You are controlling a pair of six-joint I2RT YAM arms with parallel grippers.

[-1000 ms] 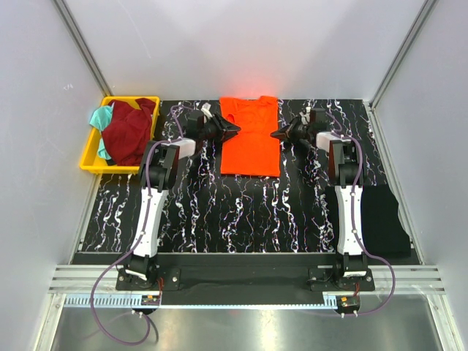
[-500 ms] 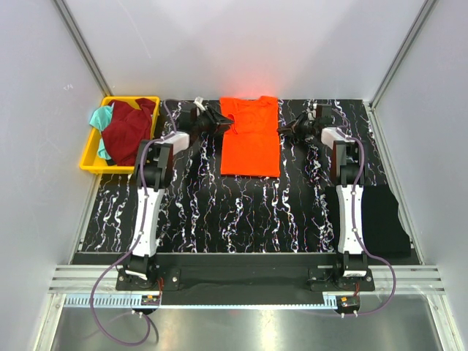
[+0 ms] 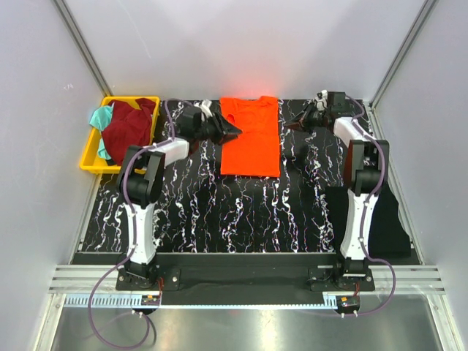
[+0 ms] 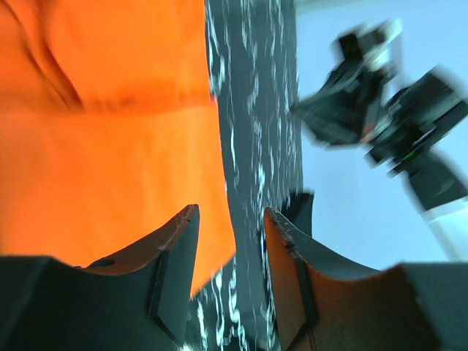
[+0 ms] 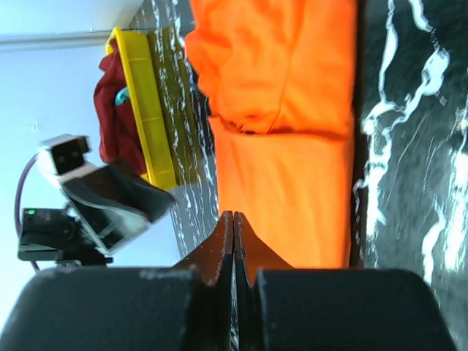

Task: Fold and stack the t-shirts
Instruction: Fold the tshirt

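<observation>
Orange t-shirt (image 3: 250, 137) folded flat: a soft rectangle on marbled black mat (image 3: 219, 205).
My left gripper (image 4: 230, 216) half-open, empty; right gripper (image 5: 233, 216) pinched shut, empty. 2 wrist views show a cross-crease the top misses.

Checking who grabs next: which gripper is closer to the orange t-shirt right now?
Left. The left gripper is open over the orange t-shirt's left edge; the right gripper, shut, is apart from its right edge.

right gripper (image 3: 289, 126) (jaws pressed together) has backed away from the orange shirt (image 3: 251, 137) toward the far right corner, and its arm (image 3: 363, 172) swung out over the black cloth (image 3: 387, 219). left arm (image 3: 141, 183) shifted left too.
</observation>
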